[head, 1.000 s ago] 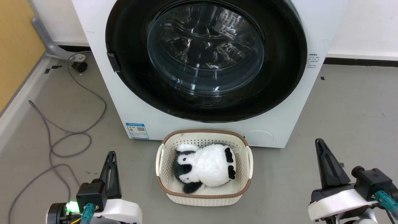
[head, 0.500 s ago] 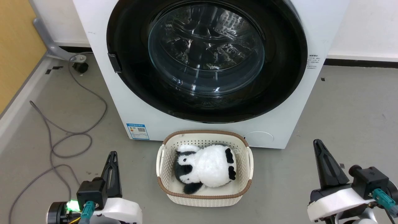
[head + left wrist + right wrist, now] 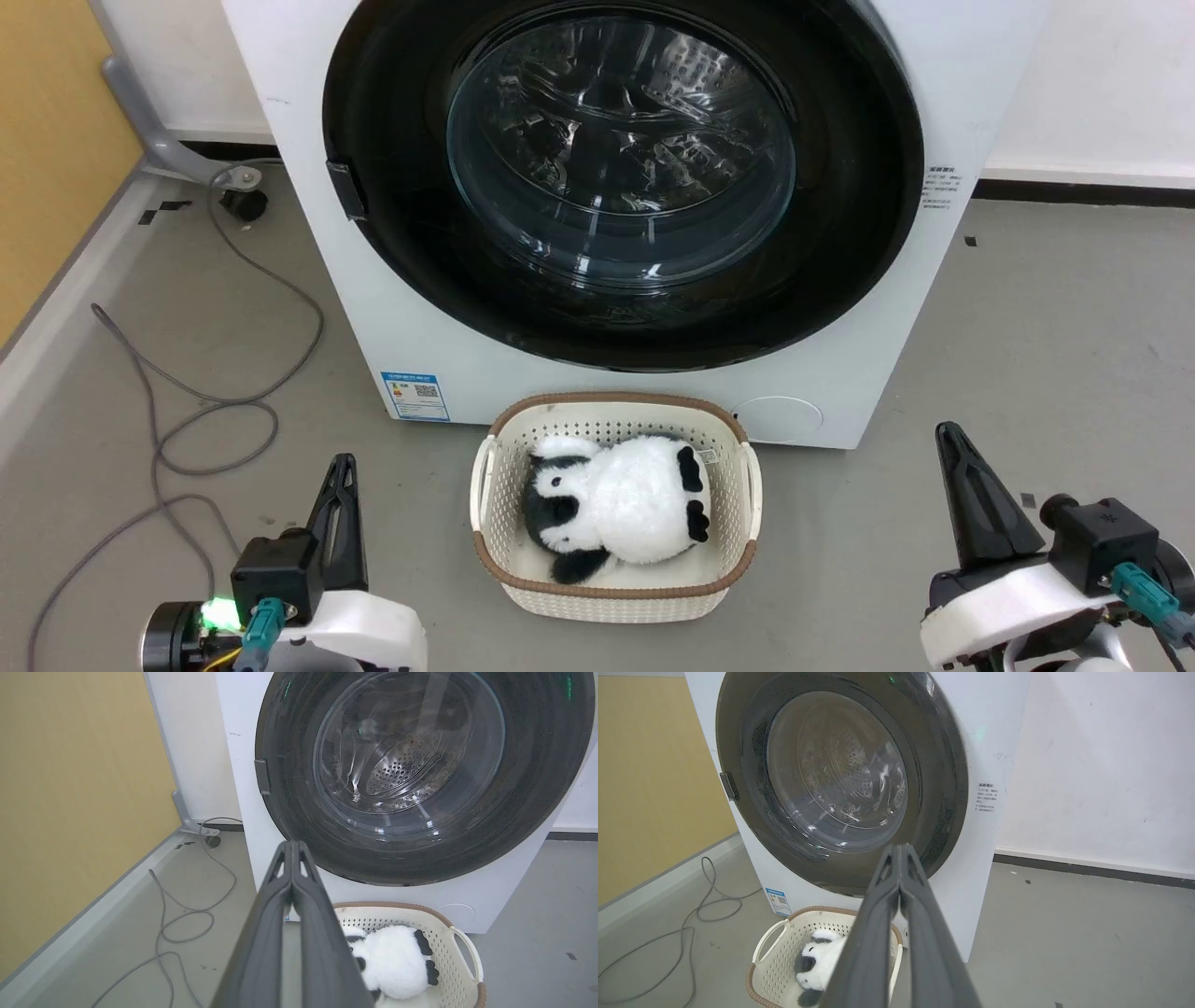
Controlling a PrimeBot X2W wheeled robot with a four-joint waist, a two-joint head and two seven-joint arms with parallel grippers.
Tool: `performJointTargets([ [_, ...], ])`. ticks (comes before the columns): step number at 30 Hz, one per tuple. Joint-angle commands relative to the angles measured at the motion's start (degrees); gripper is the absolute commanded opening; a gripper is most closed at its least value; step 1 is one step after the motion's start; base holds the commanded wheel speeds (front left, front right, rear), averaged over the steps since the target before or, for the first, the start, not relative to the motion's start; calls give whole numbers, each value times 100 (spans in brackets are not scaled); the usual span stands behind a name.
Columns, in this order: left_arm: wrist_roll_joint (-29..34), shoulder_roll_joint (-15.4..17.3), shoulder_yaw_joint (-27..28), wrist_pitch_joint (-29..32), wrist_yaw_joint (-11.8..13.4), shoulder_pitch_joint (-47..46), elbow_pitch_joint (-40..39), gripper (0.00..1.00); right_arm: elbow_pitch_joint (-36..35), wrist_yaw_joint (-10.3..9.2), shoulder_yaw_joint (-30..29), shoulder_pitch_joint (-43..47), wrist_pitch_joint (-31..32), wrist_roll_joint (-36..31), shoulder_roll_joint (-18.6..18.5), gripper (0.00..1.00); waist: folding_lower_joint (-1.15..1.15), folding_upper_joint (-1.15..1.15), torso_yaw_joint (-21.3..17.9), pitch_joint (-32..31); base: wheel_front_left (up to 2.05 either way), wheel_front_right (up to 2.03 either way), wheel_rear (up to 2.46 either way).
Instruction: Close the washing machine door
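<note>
Flooring of smooth grey [image 3: 1027, 355] spreads under everything, meeting a white wall [image 3: 1102, 84] with a dark skirting strip at the back and a yellow panel [image 3: 47, 140] on the robot's left. On this floor stands the washing machine [image 3: 373, 308], a white box with a small blue sticker [image 3: 415, 396] low on its front. The washing machine door [image 3: 840, 233], a broad glossy black ring around a bulging glass window [image 3: 621, 149], lies flat against the machine's face, and through the glass the perforated steel drum shows. A small dark latch piece [image 3: 344, 191] sits on the door's left edge. Just in front of the machine, between the two arms, a cream basket [image 3: 616, 597] with a brown rim rests on the floor and holds a black-and-white panda plush [image 3: 616, 499]. It stands directly below the door. A grey cable [image 3: 271, 280] loops over the floor to the left, near a grey foot with a black caster wheel at the yellow panel's base. The left fingers [image 3: 338, 504] rise at the lower left, pressed together with nothing between them, well apart from the door. The right fingers [image 3: 971, 495] stand at the lower right, likewise pinched together and empty. Both pairs point towards the machine, and neither touches the basket.
</note>
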Motion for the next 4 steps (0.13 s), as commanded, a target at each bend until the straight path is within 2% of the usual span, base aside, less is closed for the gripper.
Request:
performJointTargets([
  [1,33,2,18,28,-34,-4,-31,0,-54,-2,10,99,30,-58,17,0,0,0,1,-2,0,0,0],
  [4,36,2,22,64,-55,-4,-42,0,-65,-2,13,105,65,-77,18,0,0,0,4,-7,0,0,0],
])
